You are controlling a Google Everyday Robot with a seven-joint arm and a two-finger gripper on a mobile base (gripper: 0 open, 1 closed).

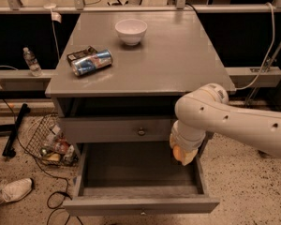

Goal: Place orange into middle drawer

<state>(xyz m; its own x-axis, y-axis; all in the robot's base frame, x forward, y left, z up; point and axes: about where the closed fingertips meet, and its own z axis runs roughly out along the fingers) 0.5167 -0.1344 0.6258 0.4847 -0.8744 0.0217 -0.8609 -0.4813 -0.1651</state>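
Note:
The middle drawer (131, 170) is pulled open at the bottom of the grey cabinet, and its bare grey inside shows. My gripper (182, 154) hangs from the white arm over the drawer's right rear corner, just below the closed drawer front (117, 129) above. It is shut on the orange (177, 152), of which only a small part shows between the pale fingers. The orange is held slightly above the drawer floor.
On the cabinet top (178, 64) stand a white bowl (131, 30) and a blue-silver can (91, 62) lying on its side by a dark packet (81, 54). A wire basket (49, 142), cables, a shoe (11, 191) and a water bottle (30, 61) are to the left.

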